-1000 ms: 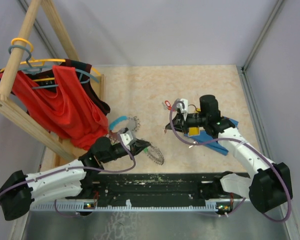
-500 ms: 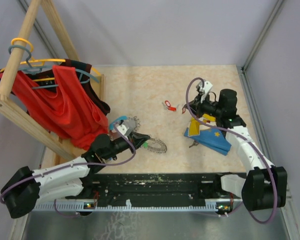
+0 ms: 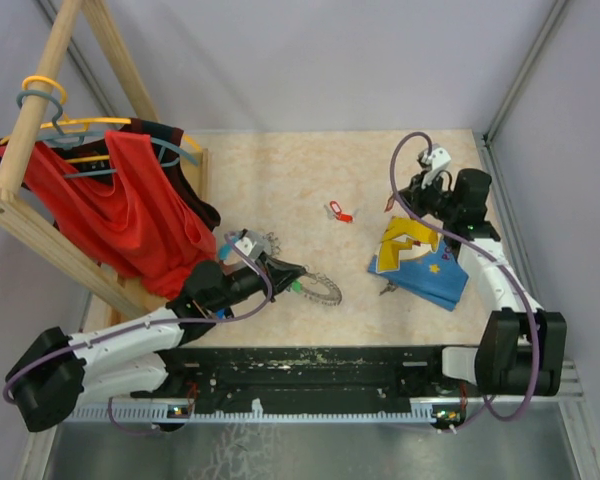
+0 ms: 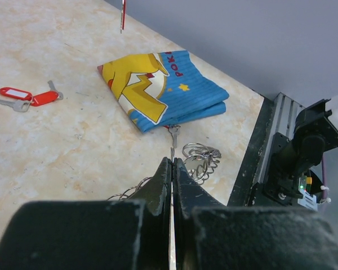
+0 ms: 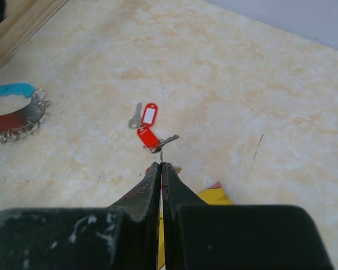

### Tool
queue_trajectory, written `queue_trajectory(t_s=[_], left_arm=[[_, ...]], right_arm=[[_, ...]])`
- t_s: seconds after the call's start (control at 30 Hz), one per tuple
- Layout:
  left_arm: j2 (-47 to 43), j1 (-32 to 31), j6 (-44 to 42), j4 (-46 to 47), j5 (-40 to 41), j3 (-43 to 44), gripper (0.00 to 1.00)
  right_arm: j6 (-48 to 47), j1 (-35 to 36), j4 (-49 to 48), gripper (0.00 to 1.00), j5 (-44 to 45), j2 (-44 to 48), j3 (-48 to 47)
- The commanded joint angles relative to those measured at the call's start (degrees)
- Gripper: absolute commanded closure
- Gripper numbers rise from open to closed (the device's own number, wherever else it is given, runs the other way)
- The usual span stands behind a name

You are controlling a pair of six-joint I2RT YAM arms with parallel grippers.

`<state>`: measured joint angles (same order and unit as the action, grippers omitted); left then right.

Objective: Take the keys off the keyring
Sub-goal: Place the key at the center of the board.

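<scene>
A robotics lab test cell, most likely, rather than a home or a shop. Plain grey wall panels (image 3: 330, 60) held by bare aluminium posts (image 3: 525, 70) box in a beige marble-patterned tabletop (image 3: 300, 170). Along the bottom of the top view, a black mounting rail (image 3: 310, 365) and a white slotted cable duct (image 3: 280, 410) carry the left arm (image 3: 110, 350) and the right arm (image 3: 495, 285), with purple cables (image 3: 405, 150) looping free. The objects look like unrelated props: a wooden clothes rack (image 3: 10, 160) with hangers (image 3: 40, 95) and a red garment (image 3: 130, 210) at upper left, a folded cartoon-print cloth (image 3: 420, 262), the keys (image 3: 338, 211) and the keyring (image 3: 322, 292).
</scene>
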<state>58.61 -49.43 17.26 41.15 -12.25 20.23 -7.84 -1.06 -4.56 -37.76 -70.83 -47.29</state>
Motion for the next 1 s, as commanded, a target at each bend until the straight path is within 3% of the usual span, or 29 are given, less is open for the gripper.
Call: queue_trajectory(t_s=[0.0,0.53,0.97], left_arm=[[0.33,0.41,2.54,4.01,-1.71,3.28,1.00],[2.29,6.22,3.66,8.68,-7.37,3.52,1.00],[10.84,11.88,3.82,15.22,-14.82,5.96,1.00]], right_arm=[[-0.11,-3.03,-1.62,1.00,-1.79,-3.05,-7.08],[-0.72,-5.18,-2.81,1.00,-1.05,-18.73,-17.53],[-3.71,-5.36,2.81,1.00,3.25,-29.88,-24.44]])
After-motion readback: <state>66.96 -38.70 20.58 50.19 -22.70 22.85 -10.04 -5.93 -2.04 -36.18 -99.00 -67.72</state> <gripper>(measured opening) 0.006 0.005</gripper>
